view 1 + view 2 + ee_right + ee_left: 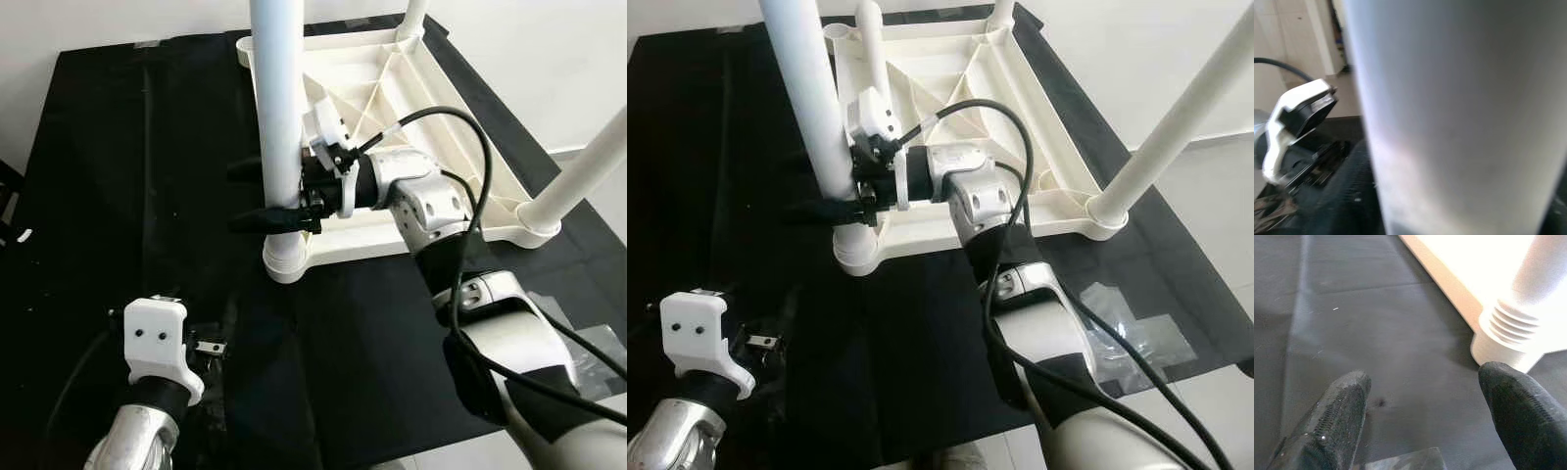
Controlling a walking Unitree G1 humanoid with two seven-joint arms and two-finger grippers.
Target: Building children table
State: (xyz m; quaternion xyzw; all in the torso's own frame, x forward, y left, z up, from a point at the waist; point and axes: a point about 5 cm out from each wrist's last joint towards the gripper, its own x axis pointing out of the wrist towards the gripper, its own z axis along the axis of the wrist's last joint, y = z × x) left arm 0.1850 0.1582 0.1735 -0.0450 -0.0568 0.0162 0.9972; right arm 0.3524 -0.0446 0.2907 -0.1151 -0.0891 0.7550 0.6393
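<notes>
A white plastic children's table (pixel 362 235) lies upside down on a black cloth (pixel 118 147). Its near-left leg (pixel 279 98) stands upright in a corner socket (pixel 286 257). My right gripper (pixel 245 196) is shut on that leg just above the socket, one black finger on each side. In the right wrist view the leg (pixel 1459 112) is close and blurred. My left gripper (pixel 1427 374) is open and low over the cloth, nearer to me than the socket. The leg's threaded base (pixel 1508 328) is just beyond one fingertip (pixel 1503 382).
Other legs stand at the right corner (pixel 588 166) and the far corners (pixel 872 49). A black cable (pixel 470 127) loops over my right arm. Clear plastic wrapping (pixel 1117 313) lies on the cloth at the right. Pale floor (pixel 1215 196) borders the cloth there.
</notes>
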